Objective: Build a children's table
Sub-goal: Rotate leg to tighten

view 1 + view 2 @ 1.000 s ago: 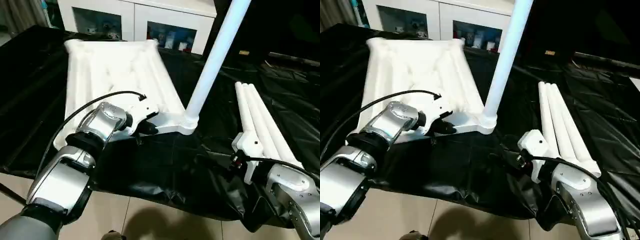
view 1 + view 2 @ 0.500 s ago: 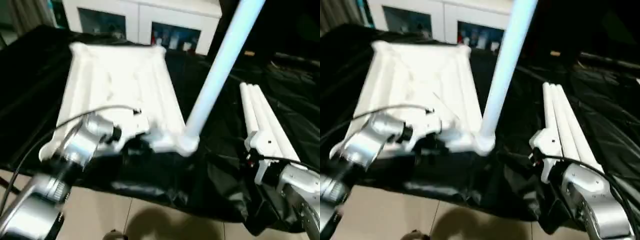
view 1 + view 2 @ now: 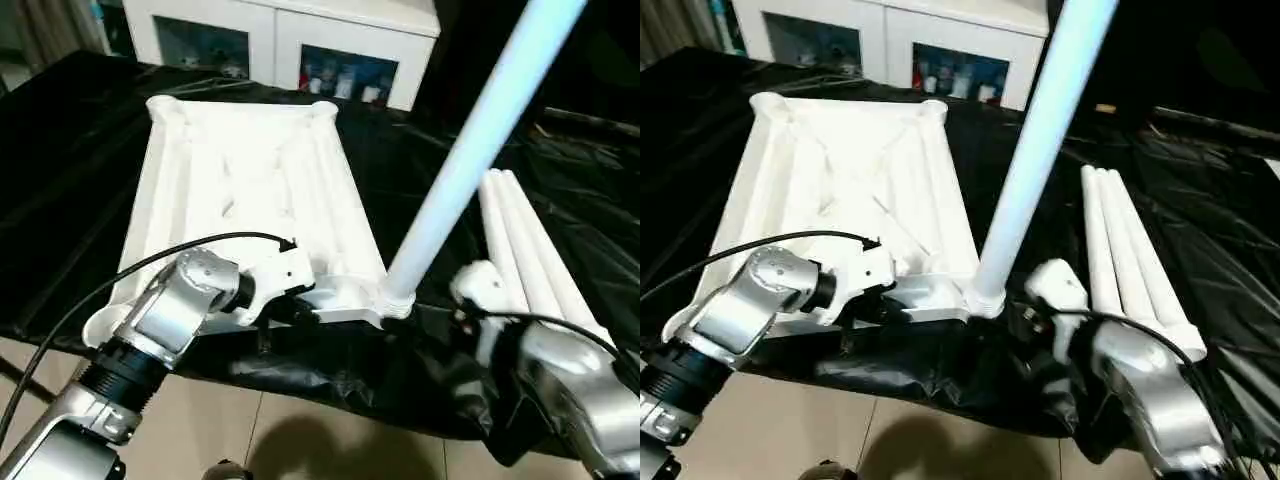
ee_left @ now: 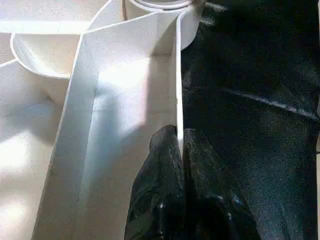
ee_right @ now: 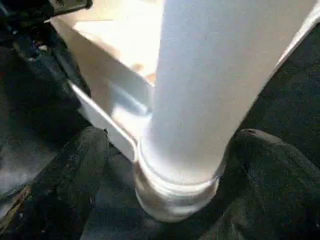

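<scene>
The children's table top point(image 3: 250, 190) lies upside down on black cloth, its ribbed X-braced underside facing up. One white leg point(image 3: 470, 150) stands tilted in the near right corner socket point(image 3: 395, 300). My left gripper point(image 4: 179, 137) is shut on the thin near rim wall of the top, just left of that socket. My right gripper point(image 5: 172, 165) is open, with one black finger point(image 5: 75, 170) on each side of the leg's base at the socket. Three more legs point(image 3: 1125, 250) lie side by side on the cloth to the right.
A white cabinet point(image 3: 280, 40) with glass doors stands behind the table. The black cloth point(image 3: 80, 150) covers the work surface and hangs over its near edge, where tiled floor point(image 3: 300, 440) shows below. A black cable loops over my left forearm point(image 3: 170, 310).
The table top has shifted. My right gripper has hardly moved; the standing leg's base has come nearer to it. My left gripper has kept its hold on the rim.
</scene>
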Tool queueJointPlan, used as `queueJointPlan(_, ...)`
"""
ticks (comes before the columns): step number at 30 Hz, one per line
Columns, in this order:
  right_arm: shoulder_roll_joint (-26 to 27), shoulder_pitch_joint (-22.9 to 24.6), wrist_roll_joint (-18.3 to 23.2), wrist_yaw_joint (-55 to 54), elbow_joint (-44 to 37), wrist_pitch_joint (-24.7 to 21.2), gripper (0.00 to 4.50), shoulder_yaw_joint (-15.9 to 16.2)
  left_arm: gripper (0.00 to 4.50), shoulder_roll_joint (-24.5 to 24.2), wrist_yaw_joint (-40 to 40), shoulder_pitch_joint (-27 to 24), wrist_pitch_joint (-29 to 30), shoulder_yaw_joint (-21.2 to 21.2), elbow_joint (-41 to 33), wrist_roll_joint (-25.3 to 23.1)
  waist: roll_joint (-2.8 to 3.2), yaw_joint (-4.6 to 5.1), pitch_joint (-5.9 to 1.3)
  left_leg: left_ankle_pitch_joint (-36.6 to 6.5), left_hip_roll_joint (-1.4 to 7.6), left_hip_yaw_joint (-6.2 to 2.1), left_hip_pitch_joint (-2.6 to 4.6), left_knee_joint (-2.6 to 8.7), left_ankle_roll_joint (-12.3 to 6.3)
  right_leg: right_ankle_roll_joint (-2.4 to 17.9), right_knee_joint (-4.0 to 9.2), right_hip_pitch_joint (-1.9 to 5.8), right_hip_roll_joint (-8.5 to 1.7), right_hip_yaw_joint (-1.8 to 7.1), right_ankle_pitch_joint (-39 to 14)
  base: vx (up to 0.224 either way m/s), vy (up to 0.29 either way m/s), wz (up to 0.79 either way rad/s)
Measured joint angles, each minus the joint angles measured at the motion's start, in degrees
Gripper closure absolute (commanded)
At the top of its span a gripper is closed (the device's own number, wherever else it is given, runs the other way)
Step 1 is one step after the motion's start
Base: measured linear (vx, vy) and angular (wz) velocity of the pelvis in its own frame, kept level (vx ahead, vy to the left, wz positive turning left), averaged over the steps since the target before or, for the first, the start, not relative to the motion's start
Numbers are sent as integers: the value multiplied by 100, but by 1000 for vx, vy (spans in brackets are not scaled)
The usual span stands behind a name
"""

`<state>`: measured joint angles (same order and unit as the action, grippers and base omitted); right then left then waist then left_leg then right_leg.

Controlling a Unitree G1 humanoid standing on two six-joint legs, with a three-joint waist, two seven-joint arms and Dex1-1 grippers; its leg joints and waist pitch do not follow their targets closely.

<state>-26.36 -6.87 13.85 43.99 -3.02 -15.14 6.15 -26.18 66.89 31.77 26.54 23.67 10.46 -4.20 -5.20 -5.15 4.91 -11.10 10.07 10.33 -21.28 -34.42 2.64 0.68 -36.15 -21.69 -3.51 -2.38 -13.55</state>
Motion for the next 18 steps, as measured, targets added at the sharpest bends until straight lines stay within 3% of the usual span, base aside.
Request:
queueJointPlan(9,192,-181,-91,-20,509,322,11,78,450,-8,-46,-41,72,-4,-121,6,0,9,0,1,2,5,-11,1,-1,0,-1,-16,1,1,0,0,0,0)
queueJointPlan(12,262,-192,-104,-1,609,383,0,112,395,83,-142,-41,64,-10,-119,15,2,-5,1,1,2,5,-13,0,-2,0,-2,-16,0,0,0,0,0,0)
queueJointPlan(18,283,-234,-107,14,658,469,0,113,353,269,-281,228,2,-3,-106,35,3,13,-1,2,3,6,-8,-1,-3,1,-6,-14,1,2,3,0,0,0)
